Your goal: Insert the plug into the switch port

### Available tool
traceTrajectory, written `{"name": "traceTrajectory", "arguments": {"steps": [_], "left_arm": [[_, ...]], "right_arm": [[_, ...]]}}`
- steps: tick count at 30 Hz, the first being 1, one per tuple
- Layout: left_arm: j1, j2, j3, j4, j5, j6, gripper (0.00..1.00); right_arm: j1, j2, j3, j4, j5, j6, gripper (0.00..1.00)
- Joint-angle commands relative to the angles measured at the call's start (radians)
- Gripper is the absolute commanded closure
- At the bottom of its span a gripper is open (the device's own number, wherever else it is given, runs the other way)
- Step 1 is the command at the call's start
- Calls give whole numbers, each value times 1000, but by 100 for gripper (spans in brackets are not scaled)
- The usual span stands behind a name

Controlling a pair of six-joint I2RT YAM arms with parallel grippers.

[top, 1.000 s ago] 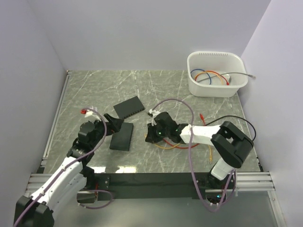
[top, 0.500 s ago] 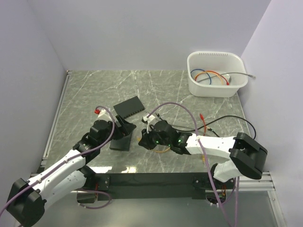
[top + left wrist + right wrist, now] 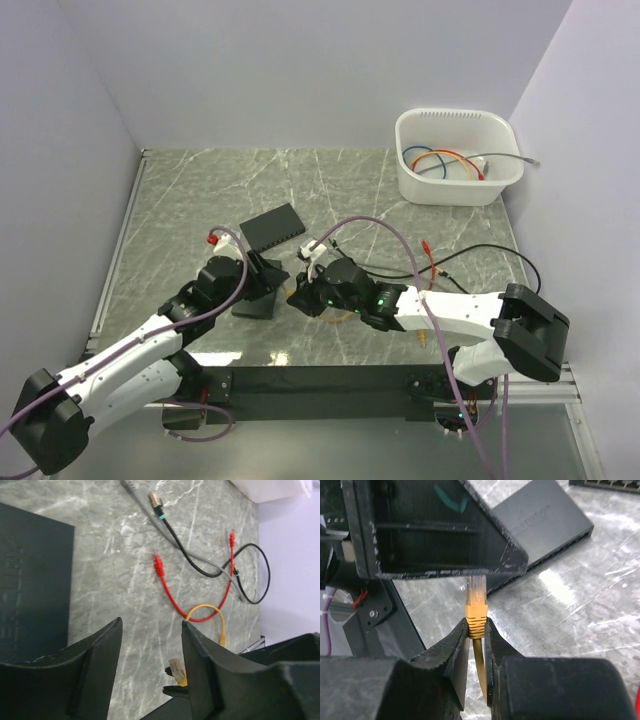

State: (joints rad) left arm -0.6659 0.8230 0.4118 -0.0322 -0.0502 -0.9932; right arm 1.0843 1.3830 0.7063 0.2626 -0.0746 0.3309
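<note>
Yellow plug [image 3: 476, 611] clamped between the right gripper [image 3: 476, 632] fingers [image 3: 456, 652]. Boot squeezed on both sides, clear tip poking out past the fingertips, yellow cable [image 3: 480, 672] trailing back between them. Right in front of that tip: the black underside of the left gripper [image 3: 151, 625], super close, can't tell if actually touching. Beyond the fingertips and off to the right, switch [image 3: 547, 525] lying flat on the marble table [image 3: 600, 605], ports too dark to make out from the wrist view. Plug not in any port yet.

Left fingers [image 3: 95, 665] spread apart with nothing between them, just bare marble in the gap. Switch top just outside the finger on the left of that wrist view. Out ahead of the fingertips: red cable [image 3: 172, 592], a loop of the yellow one, black cable [image 3: 257, 575] and grey cable [image 3: 145, 515], all loose on the table. Low beside the other finger, the plug peeking in, held by the right arm.

From above, both grippers tip to tip near the middle of the table, left one over the far end of the switch, right one just beside its right edge. Second switch [image 3: 273, 228] a bit beyond the left fingertips, apart from the plug. White bin [image 3: 450, 190] with more cables way off past the right arm, back right corner.
</note>
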Motion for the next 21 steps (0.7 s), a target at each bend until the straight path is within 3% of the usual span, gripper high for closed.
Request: {"name": "traceTrajectory", "arguments": {"steps": [1, 8, 14, 18, 20, 21], "left_arm": [[-17, -1, 58, 9, -19, -9, 45], [-52, -7, 70, 2, -43, -19, 54], [-69, 4, 78, -2, -53, -19, 77], [-84, 11, 82, 6, -65, -21, 88], [-92, 18, 84, 5, -71, -19, 100], [-93, 16, 84, 3, -76, -21, 99]], "right_arm": [[8, -42, 12, 64, 50, -7, 100], [9, -21, 39, 52, 67, 0, 100], [8, -39, 22, 75, 65, 10, 100], [8, -47, 27, 70, 61, 10, 100], [9, -48, 32, 56, 62, 16, 100], [9, -52, 39, 49, 62, 17, 94]]}}
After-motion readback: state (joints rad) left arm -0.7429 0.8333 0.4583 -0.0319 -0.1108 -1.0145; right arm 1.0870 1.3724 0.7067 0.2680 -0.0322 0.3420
